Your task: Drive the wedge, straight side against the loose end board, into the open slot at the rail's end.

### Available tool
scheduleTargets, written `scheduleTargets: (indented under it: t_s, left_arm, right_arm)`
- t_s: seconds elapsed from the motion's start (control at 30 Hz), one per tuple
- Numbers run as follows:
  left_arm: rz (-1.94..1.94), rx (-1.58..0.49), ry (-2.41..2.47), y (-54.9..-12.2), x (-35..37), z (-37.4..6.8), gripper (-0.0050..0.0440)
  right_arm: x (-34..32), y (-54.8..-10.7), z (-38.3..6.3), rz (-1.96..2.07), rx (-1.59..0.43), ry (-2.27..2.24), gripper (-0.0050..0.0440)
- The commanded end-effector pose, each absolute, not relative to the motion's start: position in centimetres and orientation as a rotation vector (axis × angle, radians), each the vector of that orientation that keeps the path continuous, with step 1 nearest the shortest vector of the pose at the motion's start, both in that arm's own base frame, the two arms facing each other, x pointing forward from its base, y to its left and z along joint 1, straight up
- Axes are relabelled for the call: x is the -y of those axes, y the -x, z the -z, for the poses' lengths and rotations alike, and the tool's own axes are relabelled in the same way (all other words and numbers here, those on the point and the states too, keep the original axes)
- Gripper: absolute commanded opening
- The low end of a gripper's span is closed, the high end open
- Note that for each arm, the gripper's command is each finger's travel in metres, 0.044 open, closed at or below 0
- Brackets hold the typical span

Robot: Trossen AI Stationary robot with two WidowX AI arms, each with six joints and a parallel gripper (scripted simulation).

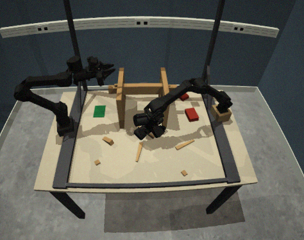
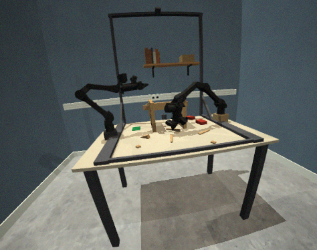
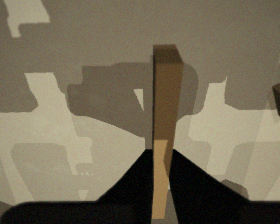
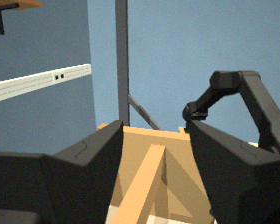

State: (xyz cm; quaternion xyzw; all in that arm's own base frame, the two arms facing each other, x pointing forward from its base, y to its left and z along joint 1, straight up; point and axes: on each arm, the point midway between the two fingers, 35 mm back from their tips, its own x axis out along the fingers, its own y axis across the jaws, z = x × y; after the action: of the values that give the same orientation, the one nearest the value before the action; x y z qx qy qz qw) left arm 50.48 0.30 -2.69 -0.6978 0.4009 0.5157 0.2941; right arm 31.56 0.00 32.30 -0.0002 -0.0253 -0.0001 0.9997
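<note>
Left jaws (image 1: 150, 132) (image 2: 174, 125) pinched on a wedge (image 1: 151, 136) (image 2: 174, 129) (image 3: 167, 107), low over the tabletop (image 1: 120, 173) (image 2: 179, 147), in front of the frame. Its end boards (image 1: 120, 107) (image 2: 153, 117) (image 4: 135, 144) upright, rail (image 1: 140, 88) (image 2: 161, 106) (image 4: 140, 192) running between. Held wedge clear of the slot. Right jaws (image 1: 113, 67) (image 2: 146, 85) partly spread, nothing between, raised beside one board. Loose on tabletop: long sliver (image 1: 138, 152) (image 2: 171, 138), red block (image 1: 192, 114) (image 2: 201, 121), green patch (image 1: 99, 111) (image 2: 136, 128). Board fit: cannot tell.
</note>
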Motion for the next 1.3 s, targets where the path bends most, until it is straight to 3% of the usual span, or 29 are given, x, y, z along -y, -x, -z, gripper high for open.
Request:
scheduleTargets:
  t_s: [0.0,0.87,0.9,1.27]
  left_arm:
    - [-1.351,-1.059,1.87,-50.9,-0.1,2.0,0.001]
    - [-1.359,-1.061,1.866,-50.7,-0.2,4.0,0.001]
    - [-1.327,-1.048,1.879,-51.4,-0.1,2.7,0.0083]
    - [-1.342,-1.055,1.873,-51.0,-0.1,3.0,0.0083]
  right_arm:
    - [0.0,-31.5,-33.5,-0.003,0.075,-0.004,0.0187]
    - [0.0,-31.5,-33.5,-0.003,0.075,-0.004,0.0187]
    - [0.0,-31.5,-33.5,-0.003,0.075,-0.004,0.0187]
    - [0.0,-31.5,-33.5,-0.003,0.075,-0.004,0.0187]
